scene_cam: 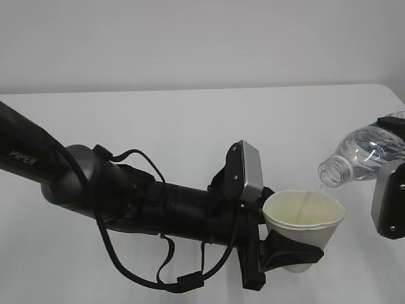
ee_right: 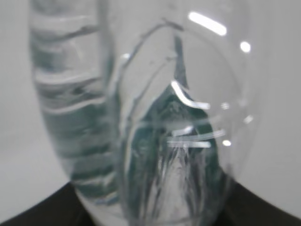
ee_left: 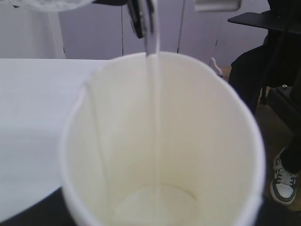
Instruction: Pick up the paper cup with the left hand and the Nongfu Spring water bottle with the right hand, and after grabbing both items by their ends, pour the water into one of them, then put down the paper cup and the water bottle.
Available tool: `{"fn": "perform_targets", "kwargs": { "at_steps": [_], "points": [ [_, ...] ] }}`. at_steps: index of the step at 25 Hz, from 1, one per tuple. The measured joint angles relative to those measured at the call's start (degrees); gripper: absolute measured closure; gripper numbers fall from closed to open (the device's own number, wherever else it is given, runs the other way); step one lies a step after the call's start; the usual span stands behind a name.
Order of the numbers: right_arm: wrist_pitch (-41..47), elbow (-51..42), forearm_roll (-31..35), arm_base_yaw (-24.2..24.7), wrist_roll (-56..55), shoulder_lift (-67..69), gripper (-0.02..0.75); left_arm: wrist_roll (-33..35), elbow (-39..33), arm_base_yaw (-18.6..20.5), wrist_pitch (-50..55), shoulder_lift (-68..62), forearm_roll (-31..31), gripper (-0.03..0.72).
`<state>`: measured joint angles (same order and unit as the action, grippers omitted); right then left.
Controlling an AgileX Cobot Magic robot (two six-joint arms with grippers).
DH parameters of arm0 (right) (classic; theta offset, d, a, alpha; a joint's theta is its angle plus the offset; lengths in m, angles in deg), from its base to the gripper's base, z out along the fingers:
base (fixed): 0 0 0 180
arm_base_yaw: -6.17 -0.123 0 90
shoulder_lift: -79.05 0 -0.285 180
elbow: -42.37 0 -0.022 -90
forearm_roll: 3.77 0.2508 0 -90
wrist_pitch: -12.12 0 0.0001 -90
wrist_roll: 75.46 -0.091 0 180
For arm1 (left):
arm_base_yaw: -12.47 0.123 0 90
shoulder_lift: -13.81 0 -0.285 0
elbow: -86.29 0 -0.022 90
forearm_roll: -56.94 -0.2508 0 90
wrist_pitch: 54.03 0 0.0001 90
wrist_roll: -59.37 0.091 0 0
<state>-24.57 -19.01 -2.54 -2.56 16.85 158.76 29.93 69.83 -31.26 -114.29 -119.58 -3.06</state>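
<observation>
Currently mid-pour. Left gripper [scene_cam: 292,256] pinches the cup [scene_cam: 304,221] low on its wall, near the base; cup is off the table [scene_cam: 190,126], roughly upright, slightly leaning. Right gripper [scene_cam: 395,190] is closed around the bottle [scene_cam: 364,155], which is tipped mouth-down toward the cup. Its fingertips are mostly cut off at the frame edge, but the bottle clearly sits between them. A thin stream of water [ee_left: 153,117] runs from the mouth past the near rim and down the inner wall; a shallow pool shows at the cup bottom in the left wrist view.

Risks, as I judge them:
- The stream enters right at the rim, not the middle. A small drift of either arm could put water outside the cup and onto the table or the left gripper.
- Tipping the bottle further would likely push the stream outward, over the far side.
- The cup is thin paper held low down; as it fills, it could tilt or slip in the jaws, and a harder squeeze would buckle the wall.
- The bottle is soft plastic; squeezing may cause a spurt.
- Right wrist view shows only blurred bottle and a bit of the fingers on both sides, so the grip there can't be checked closely.
</observation>
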Motion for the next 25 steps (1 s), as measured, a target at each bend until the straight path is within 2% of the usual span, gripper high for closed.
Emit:
{"fn": "perform_targets", "kwargs": {
  "at_steps": [25],
  "points": [
    [-0.2,0.0,-1.6,0.0,0.6,0.0,0.382,0.0,0.0,0.0,0.0,0.0,0.1,0.3]
  ]
}}
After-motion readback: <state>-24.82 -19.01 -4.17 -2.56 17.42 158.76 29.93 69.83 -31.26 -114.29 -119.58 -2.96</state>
